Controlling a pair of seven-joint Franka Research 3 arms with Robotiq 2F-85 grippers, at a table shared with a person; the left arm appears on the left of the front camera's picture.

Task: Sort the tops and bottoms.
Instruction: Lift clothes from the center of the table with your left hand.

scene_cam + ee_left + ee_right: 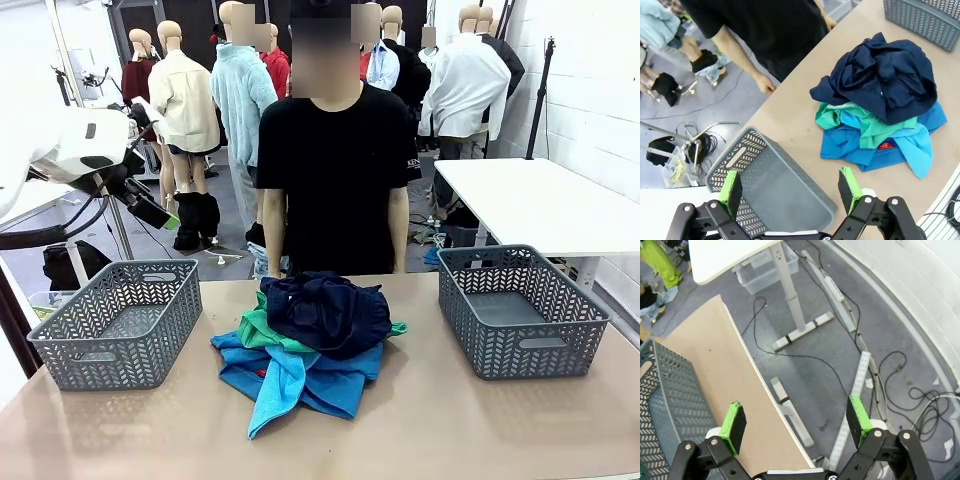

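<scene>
navy bottoms (325, 310) crown the tangled pile (300, 375), so we may snag two garments. our left gripper (790, 192) and right gripper (796, 424) gape wide, empty.

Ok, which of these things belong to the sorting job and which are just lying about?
Job: dark navy bottoms, green bottoms, turquoise shirt, blue shirt, left basket, right basket.
Lying about: white table, clear bin, black bag.
</scene>
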